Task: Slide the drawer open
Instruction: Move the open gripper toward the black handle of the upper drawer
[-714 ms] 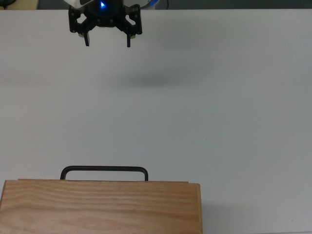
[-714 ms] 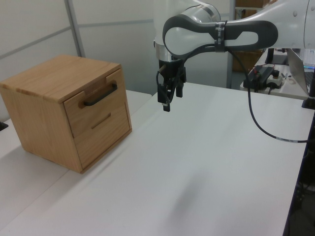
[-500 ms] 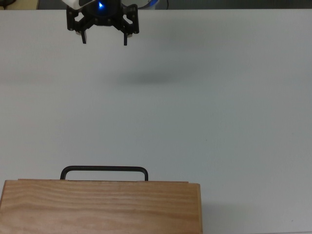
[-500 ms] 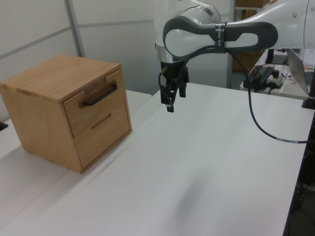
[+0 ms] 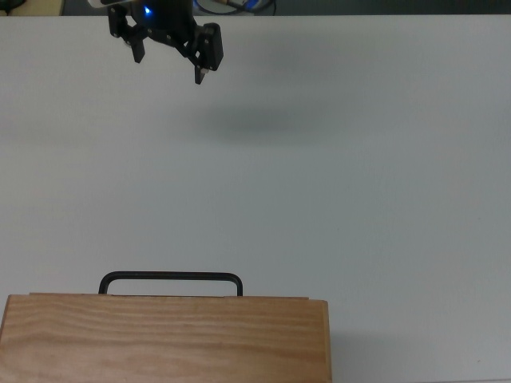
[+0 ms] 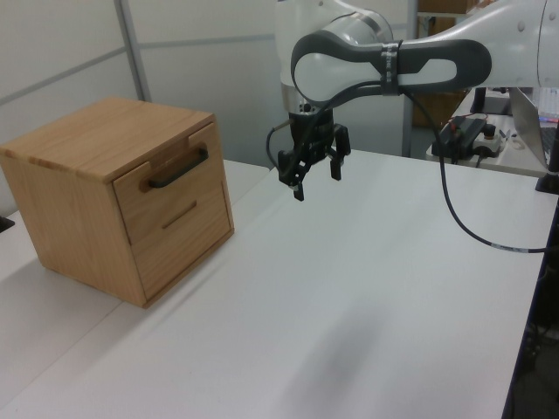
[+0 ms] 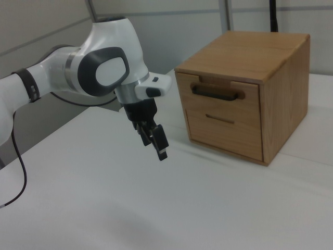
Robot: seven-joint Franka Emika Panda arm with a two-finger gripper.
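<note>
The drawer (image 6: 133, 205) is the upper front panel of a light wooden cabinet (image 5: 164, 339) and sits flush, shut. Its thin black bar handle (image 5: 170, 276) (image 6: 179, 168) (image 7: 217, 94) juts from the front. My gripper (image 5: 168, 68) (image 6: 316, 182) (image 7: 157, 147) hangs above the white table, far from the handle, at the top view's upper left. Its fingers point down, open, with nothing between them. In the top view the finger pair stands slanted, not parallel to the handle.
A lower panel with a thin slot (image 6: 179, 216) sits under the drawer. The white table (image 5: 359, 199) stretches between gripper and cabinet. A black cable (image 6: 454, 209) trails from the arm. Desks with equipment (image 6: 472, 131) stand beyond the table's far edge.
The gripper has turned about its vertical axis, so its fingers now stand slanted in the top view. It stays open and at about the same place. The drawer has not moved.
</note>
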